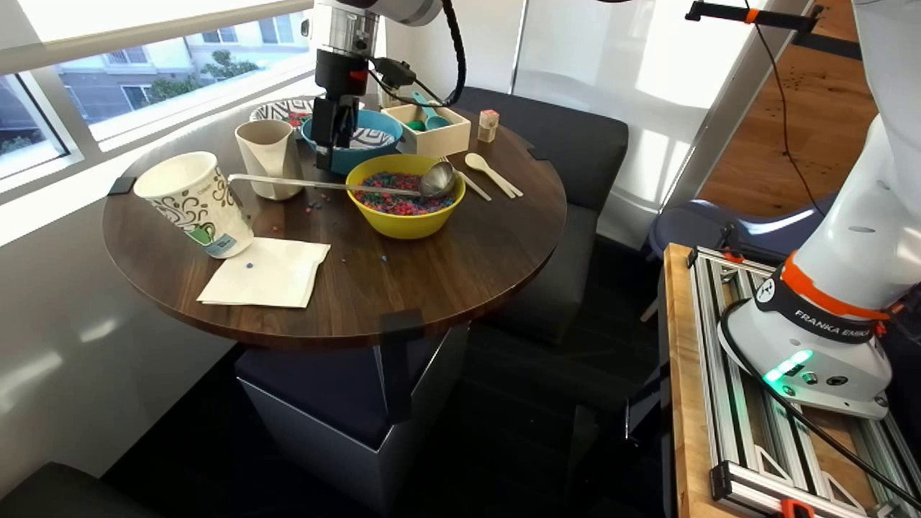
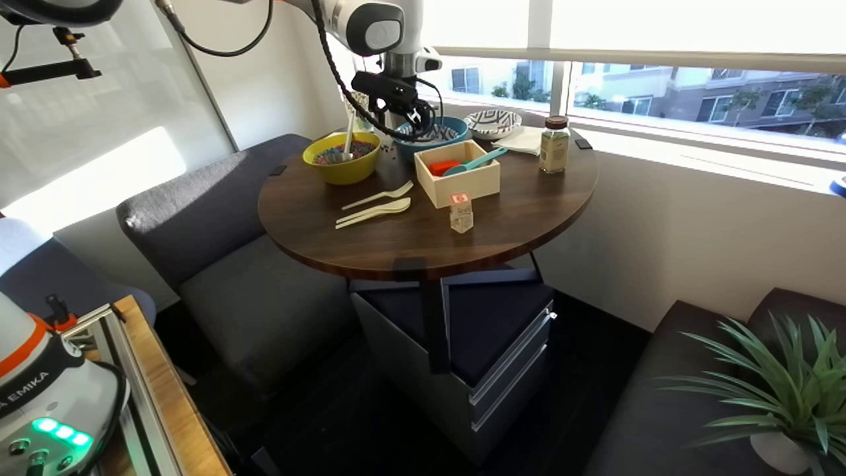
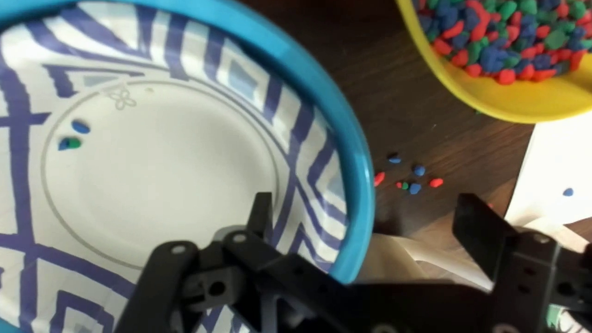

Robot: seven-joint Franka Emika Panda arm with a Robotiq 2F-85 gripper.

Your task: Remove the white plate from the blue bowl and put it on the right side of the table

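The white plate (image 3: 162,171) with dark blue markings lies inside the blue bowl (image 3: 363,175) in the wrist view. A few small coloured bits lie on it. In both exterior views the plate (image 1: 374,138) (image 2: 433,134) sits in the blue bowl (image 1: 345,161) (image 2: 404,147) at the window side of the table (image 1: 460,266) (image 2: 522,218). My gripper (image 3: 363,203) is open and holds nothing. In the wrist view one finger is over the plate and the other outside the bowl, the rim between them. The gripper (image 1: 334,140) also shows above the bowl's edge in an exterior view.
A yellow bowl (image 1: 406,226) of coloured bits with a ladle (image 1: 435,181) stands beside the blue bowl. A beige cup (image 1: 270,158), a patterned paper cup (image 1: 198,201), a wooden box (image 2: 462,188), a jar (image 2: 554,149), cutlery (image 2: 380,208) and a patterned dish (image 2: 492,124) stand around.
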